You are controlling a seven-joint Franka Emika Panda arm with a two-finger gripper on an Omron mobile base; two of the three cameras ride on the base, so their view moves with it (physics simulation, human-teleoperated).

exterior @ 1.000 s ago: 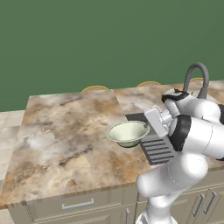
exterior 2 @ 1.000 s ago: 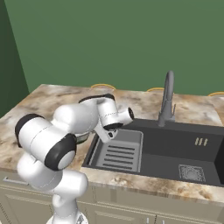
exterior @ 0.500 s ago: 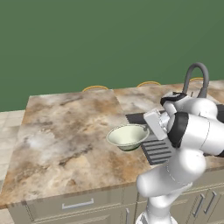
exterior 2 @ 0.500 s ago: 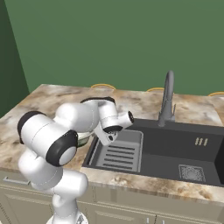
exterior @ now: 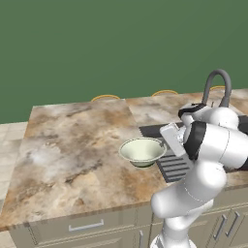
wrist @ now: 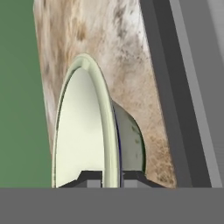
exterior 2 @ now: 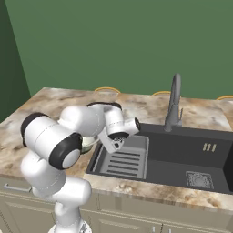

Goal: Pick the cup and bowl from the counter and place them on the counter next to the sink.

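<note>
The pale cream-green bowl [exterior: 142, 150] hangs level just left of the sink [exterior: 170, 164], low over the marbled counter [exterior: 72, 145]. I cannot tell whether its base touches the stone. My gripper [exterior: 163, 146] is shut on the bowl's right rim. In the hand view the thin rim of the bowl [wrist: 87, 131] runs between my two fingertips, where the gripper [wrist: 110, 177] pinches it. From the right, my arm hides most of the bowl [exterior 2: 88, 143], which sits beside the sink [exterior 2: 182, 157]. The cup is out of view.
A curved grey tap [exterior 2: 174, 102] stands behind the basin, and the ribbed drain part [exterior 2: 125, 161] lies at the sink's left end. Yellow chair backs [exterior: 105, 97] peek over the counter's far edge. Bare counter stretches left of the bowl.
The bowl has sunk slightly toward the counter beside the sink. The grip on its rim is unchanged.
</note>
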